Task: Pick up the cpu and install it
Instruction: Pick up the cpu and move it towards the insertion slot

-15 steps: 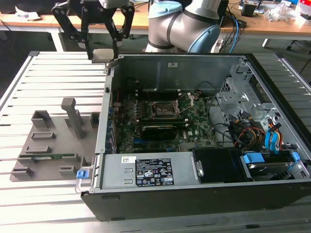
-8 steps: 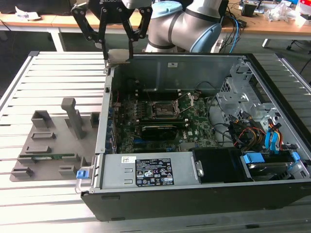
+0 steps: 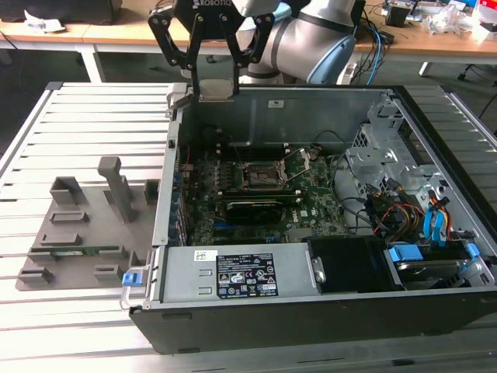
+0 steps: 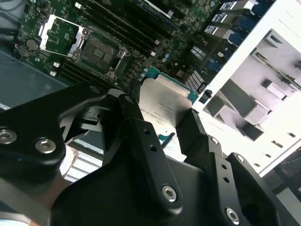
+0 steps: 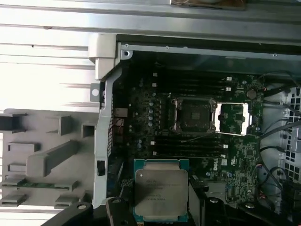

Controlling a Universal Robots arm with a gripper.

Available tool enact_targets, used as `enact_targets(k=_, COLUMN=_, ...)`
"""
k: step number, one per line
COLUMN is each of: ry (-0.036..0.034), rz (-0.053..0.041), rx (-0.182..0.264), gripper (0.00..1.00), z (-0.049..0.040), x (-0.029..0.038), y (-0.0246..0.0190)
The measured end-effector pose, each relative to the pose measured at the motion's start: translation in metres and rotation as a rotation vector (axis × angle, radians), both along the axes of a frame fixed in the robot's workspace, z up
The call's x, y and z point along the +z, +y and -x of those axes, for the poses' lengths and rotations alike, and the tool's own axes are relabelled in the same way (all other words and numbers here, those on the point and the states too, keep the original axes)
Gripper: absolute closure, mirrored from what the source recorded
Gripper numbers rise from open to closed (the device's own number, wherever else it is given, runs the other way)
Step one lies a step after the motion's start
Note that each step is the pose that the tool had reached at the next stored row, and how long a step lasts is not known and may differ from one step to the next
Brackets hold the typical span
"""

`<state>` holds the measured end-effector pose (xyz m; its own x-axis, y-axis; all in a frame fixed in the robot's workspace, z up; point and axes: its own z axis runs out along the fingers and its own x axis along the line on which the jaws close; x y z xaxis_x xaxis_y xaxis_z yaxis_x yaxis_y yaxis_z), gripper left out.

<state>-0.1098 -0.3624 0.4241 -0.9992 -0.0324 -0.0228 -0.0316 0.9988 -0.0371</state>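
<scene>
The exterior view looked down from well back on the computer case (image 3: 295, 276), gripper (image 3: 216, 89) at eleven o'clock. Both wrist views faced down, close behind the gripped cpu (image 5: 161, 190) (image 4: 164, 106), sharing the socket (image 5: 194, 114) (image 4: 99, 51).

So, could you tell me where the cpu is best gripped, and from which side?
By two opposite edges of its thin rim, the fingers closing in from either side rather than on its faces, as the gripper holds the cpu here. It is a thin flat square, so the edges suit a pinch best.
</scene>
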Motion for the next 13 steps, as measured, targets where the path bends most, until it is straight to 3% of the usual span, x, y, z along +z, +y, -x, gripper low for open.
enact_targets(k=3, ry=0.0003, rz=0.0001, rx=-0.014, gripper=0.45, z=-0.0168, x=-0.0067, y=0.0032)
enact_targets(k=8, ry=0.0019, rz=0.0001, rx=-0.021, gripper=0.45, z=-0.0433, x=-0.0238, y=0.0103)
enact_targets(k=11, ry=0.0019, rz=0.0001, rx=-0.022, gripper=0.45, z=-0.0492, x=-0.0292, y=0.0121)
enact_targets(k=13, ry=0.0022, rz=0.0020, rx=-0.023, gripper=0.45, z=-0.0553, x=-0.0344, y=0.0182)
